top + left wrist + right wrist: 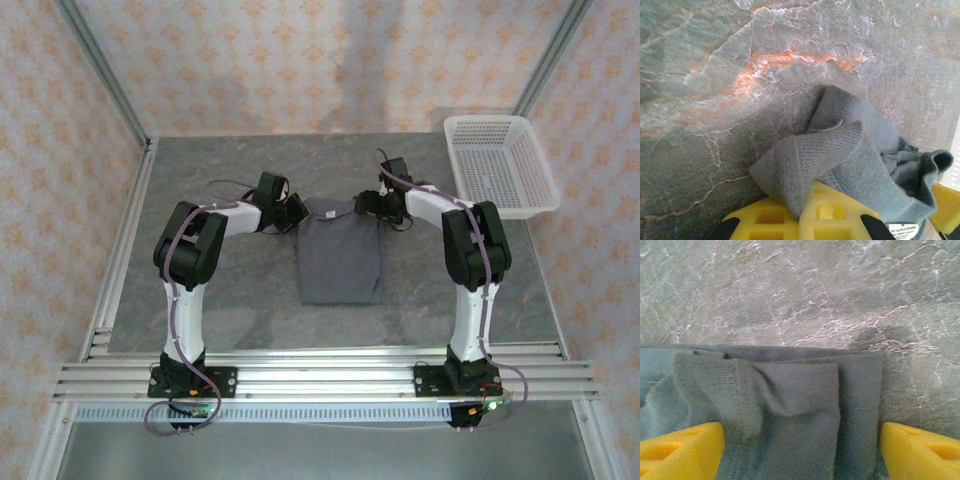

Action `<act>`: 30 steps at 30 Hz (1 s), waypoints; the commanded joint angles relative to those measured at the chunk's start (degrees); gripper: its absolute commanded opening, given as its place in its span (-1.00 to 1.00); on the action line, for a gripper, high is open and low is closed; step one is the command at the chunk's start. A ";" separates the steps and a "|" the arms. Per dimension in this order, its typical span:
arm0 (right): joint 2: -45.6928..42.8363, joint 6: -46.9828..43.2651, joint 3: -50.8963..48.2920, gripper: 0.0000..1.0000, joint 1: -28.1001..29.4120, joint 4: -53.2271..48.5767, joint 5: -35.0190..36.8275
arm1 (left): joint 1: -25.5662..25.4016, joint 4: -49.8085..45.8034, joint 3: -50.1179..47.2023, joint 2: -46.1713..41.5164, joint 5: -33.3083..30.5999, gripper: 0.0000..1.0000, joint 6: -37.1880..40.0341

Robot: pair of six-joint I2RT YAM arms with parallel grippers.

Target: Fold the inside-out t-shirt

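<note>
The inside-out t-shirt (341, 262) lies folded narrow in the middle of the bench (220, 170). The left fingers (832, 212) pinch its far corner. The right fingers (680, 447) stand wide open around the other far corner. I think they must close next, then both fold it over.

Floral peach wallpaper (300, 60), grey marbled tabletop (250, 310), aluminium rails (330, 372)

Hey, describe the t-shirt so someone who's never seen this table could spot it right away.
Start with the grey stone-look table and look at its middle. The t-shirt lies there as a dark grey folded rectangle of plain soft cloth, unlike the white mesh basket at the far right corner.
</note>
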 commanded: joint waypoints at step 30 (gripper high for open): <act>-11.07 4.40 24.86 -1.00 0.34 -1.30 -11.39 | 5.15 2.83 16.12 -14.59 3.41 -1.00 -1.72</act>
